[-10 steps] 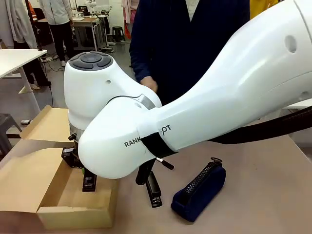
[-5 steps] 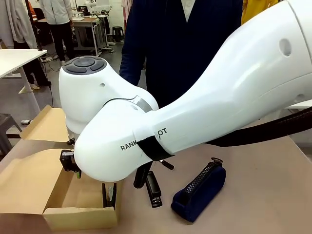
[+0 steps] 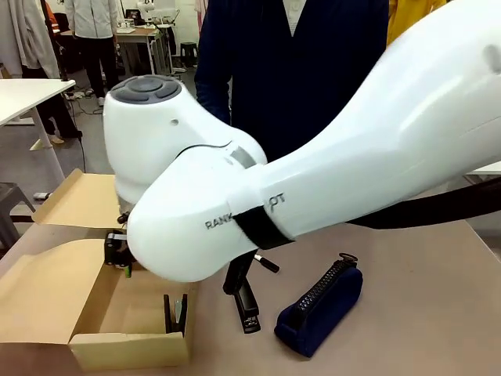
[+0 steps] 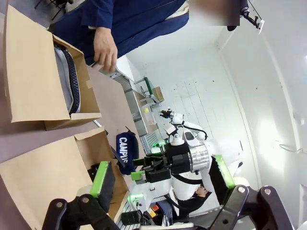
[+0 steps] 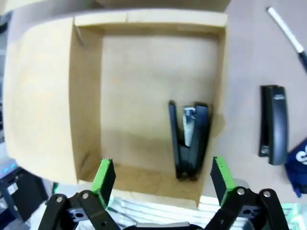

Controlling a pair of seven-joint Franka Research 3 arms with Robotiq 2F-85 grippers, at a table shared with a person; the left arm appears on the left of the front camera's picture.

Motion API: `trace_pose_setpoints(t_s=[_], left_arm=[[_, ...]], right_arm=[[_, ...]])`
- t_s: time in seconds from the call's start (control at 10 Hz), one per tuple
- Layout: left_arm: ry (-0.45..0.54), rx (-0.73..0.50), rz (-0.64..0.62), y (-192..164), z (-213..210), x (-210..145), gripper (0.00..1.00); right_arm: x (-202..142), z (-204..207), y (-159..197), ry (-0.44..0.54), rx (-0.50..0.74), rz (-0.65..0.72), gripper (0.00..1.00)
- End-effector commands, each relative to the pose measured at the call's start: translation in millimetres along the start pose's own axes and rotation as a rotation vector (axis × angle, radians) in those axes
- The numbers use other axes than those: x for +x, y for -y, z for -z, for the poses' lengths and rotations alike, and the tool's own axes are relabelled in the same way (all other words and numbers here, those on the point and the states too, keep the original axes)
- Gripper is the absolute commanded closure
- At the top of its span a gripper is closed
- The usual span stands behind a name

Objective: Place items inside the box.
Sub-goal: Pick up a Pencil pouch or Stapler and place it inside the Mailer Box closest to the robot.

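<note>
The right gripper [image 5: 161, 173] is hovering spread and empty over the box [image 5: 86, 96]; the left gripper [image 4: 162, 177] is gaping empty too. A black stapler [image 5: 188, 141] is lying on its side near the box wall. Farther out, a second stapler [image 5: 274, 122], the pouch [image 3: 319, 305] and the marker pen [image 5: 287, 32] are lying close together, inviting a bumped neighbour during a pick

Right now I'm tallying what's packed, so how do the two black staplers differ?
The boxed stapler sits inside the cardboard box, close to one wall. The loose stapler lies outside on the table, near the navy pouch. The boxed stapler gapes, its two halves apart with metal showing between them, while the loose stapler is shut flat. Both are black and slim.
</note>
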State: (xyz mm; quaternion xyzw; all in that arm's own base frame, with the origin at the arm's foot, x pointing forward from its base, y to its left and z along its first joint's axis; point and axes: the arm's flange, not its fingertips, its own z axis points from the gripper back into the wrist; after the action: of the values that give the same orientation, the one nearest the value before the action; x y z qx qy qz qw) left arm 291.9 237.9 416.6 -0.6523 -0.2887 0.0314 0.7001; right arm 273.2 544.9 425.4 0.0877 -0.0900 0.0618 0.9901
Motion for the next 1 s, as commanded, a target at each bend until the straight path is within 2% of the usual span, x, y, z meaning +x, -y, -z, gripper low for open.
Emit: trace_pose_setpoints(t_s=[0.0, 0.2, 0.3, 0.6, 0.7, 0.8, 0.9], left_arm=[[-0.003, -0.013, 0.022, 2, 0, -2, 0.0], [-0.003, -0.013, 0.022, 2, 0, -2, 0.0], [-0.003, -0.013, 0.022, 2, 0, -2, 0.0], [-0.003, -0.013, 0.022, 2, 0, -2, 0.0], [-0.003, -0.013, 0.022, 2, 0, -2, 0.0], [-0.003, -0.013, 0.022, 2, 0, -2, 0.0], [-0.003, -0.013, 0.022, 2, 0, -2, 0.0]], right_arm=[[-6, -36, 58, -0.114, -0.018, -0.091, 0.0], [-5, -82, 150, -0.298, 0.041, -0.135, 0.0], [-10, -107, 212, -0.33, 0.093, -0.12, 0.0], [-32, -150, 364, -0.253, 0.373, 0.03, 0.0], [-45, -156, 422, -0.233, 0.443, 0.1, 0.0], [-64, -159, 471, -0.209, 0.61, 0.069, 0.0], [-86, -152, 520, -0.16, 0.698, 0.12, 0.0]])
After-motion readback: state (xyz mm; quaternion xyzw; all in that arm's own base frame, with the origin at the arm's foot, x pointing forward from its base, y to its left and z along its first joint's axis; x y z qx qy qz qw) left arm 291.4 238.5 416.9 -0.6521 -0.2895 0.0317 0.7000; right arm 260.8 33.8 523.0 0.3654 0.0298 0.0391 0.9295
